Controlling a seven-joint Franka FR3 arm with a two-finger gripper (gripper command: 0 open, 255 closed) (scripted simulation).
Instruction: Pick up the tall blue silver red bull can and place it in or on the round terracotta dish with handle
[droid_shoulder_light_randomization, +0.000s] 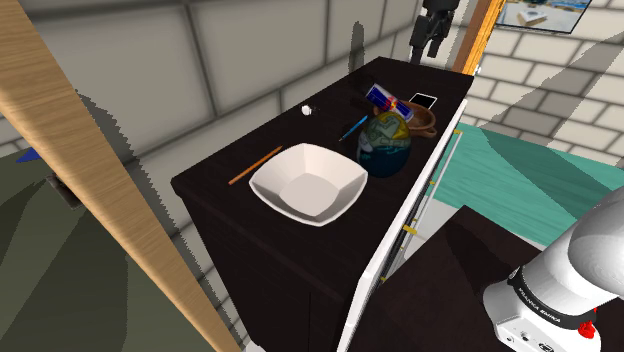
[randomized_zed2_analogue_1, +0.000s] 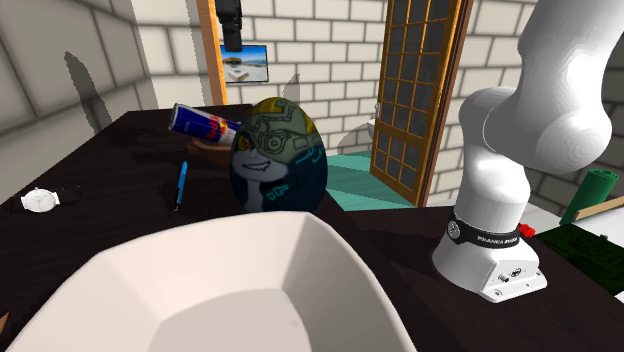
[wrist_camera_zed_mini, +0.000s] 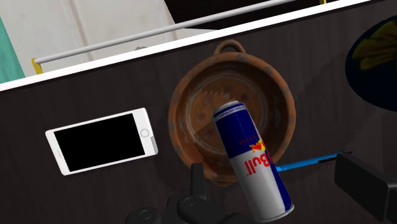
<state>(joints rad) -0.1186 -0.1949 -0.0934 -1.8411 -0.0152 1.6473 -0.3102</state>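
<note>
The blue and silver Red Bull can (wrist_camera_zed_mini: 251, 159) lies tilted in the round terracotta dish (wrist_camera_zed_mini: 191, 108), its lower end resting over the rim on the side away from the dish's loop handle. The shoulder view shows the can (droid_shoulder_light_randomization: 380, 97) and dish (droid_shoulder_light_randomization: 424, 118) at the far end of the dark cabinet top. In the second exterior view the can (randomized_zed2_analogue_1: 203, 122) leans on the dish (randomized_zed2_analogue_1: 208, 146) behind a painted egg. My gripper (wrist_camera_zed_mini: 280, 184) hangs open well above them, fingers apart and touching nothing. It also shows high up as gripper (droid_shoulder_light_randomization: 432, 30) and gripper (randomized_zed2_analogue_1: 231, 30).
A white phone (wrist_camera_zed_mini: 102, 141) lies beside the dish, and a blue pen (wrist_camera_zed_mini: 308, 163) on its other side. A dark painted egg (droid_shoulder_light_randomization: 385, 140), a large white bowl (droid_shoulder_light_randomization: 307, 183) and an orange pencil (droid_shoulder_light_randomization: 255, 165) sit nearer. A watch (randomized_zed2_analogue_1: 40, 200) lies by the wall side.
</note>
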